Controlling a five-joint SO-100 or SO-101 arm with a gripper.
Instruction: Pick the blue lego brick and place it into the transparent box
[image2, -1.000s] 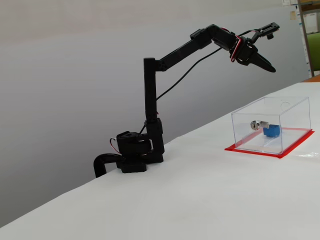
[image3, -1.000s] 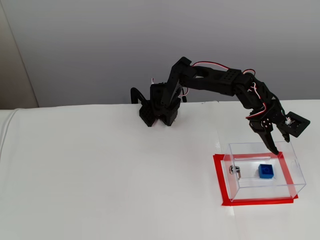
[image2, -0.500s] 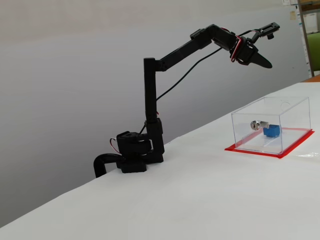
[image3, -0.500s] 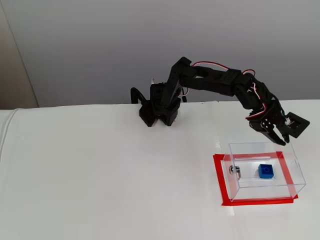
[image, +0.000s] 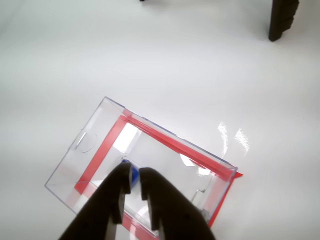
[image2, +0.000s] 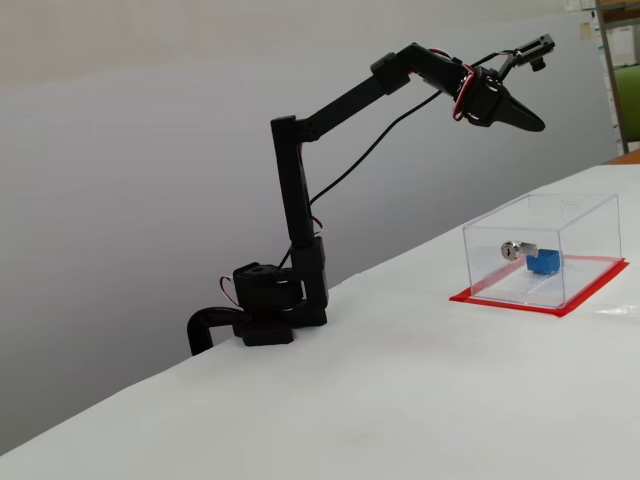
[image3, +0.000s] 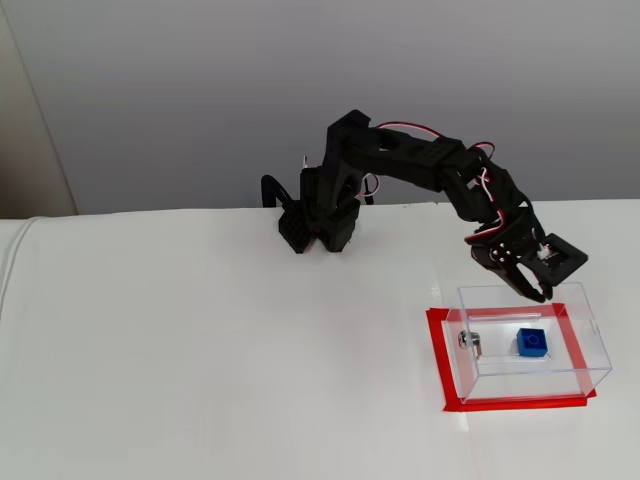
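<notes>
The blue lego brick (image2: 545, 262) (image3: 532, 342) lies on the floor of the transparent box (image2: 590, 225) (image3: 530, 378), beside the silver lock cylinder (image2: 512, 250) (image3: 471, 341). My gripper (image2: 528, 121) (image3: 537, 292) hangs in the air above the box's far edge, shut and holding nothing. The wrist view looks down past the two black fingers (image: 155, 200) onto the box (image: 90, 150). There, a sliver of the brick (image: 133, 175) shows between the tips of the gripper (image: 132, 171).
The box stands on a red taped rim (image3: 445, 365) on the white table (image3: 200, 350). The arm's base (image2: 265, 315) (image3: 315, 225) is clamped at the table's back edge. A black part (image: 282, 17) pokes in at the wrist view's top right. Shelving (image2: 620, 70) stands far right.
The arm has raised its elbow and pulled the gripper up and back toward the base, away from the box's top. The brick and the box have not moved.
</notes>
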